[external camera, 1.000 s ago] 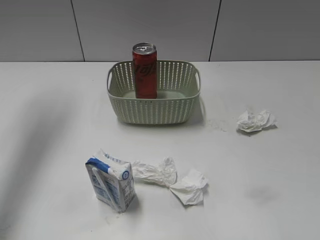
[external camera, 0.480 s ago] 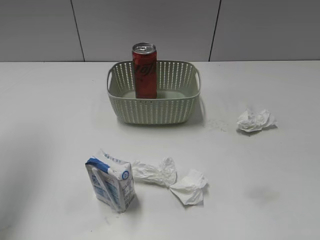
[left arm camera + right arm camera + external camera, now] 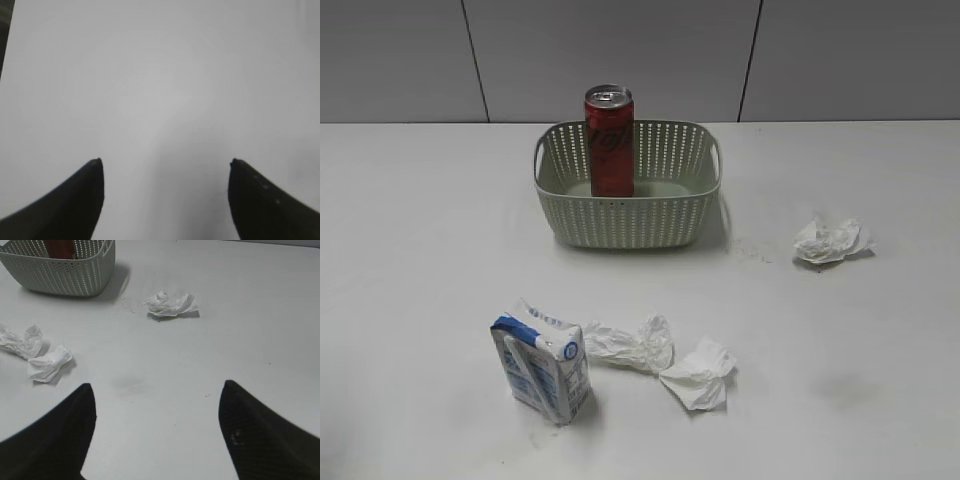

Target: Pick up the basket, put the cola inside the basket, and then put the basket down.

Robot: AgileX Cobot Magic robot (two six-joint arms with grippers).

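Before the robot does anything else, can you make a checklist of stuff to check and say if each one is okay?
1. Cola inside the basket: ok, it stands upright in it.
2. Basket down on the table: ok, it sits flat with nothing holding it.
3. Left tool empty: ok, open over bare table.
4. Right tool empty: ok, open, away from the basket.
5. Milk carton left alone: ok, upright near the front, far from the basket.
6. Crumpled tissues out of the basket: ok for the ones in view; the basket floor behind the near wall cannot be seen.
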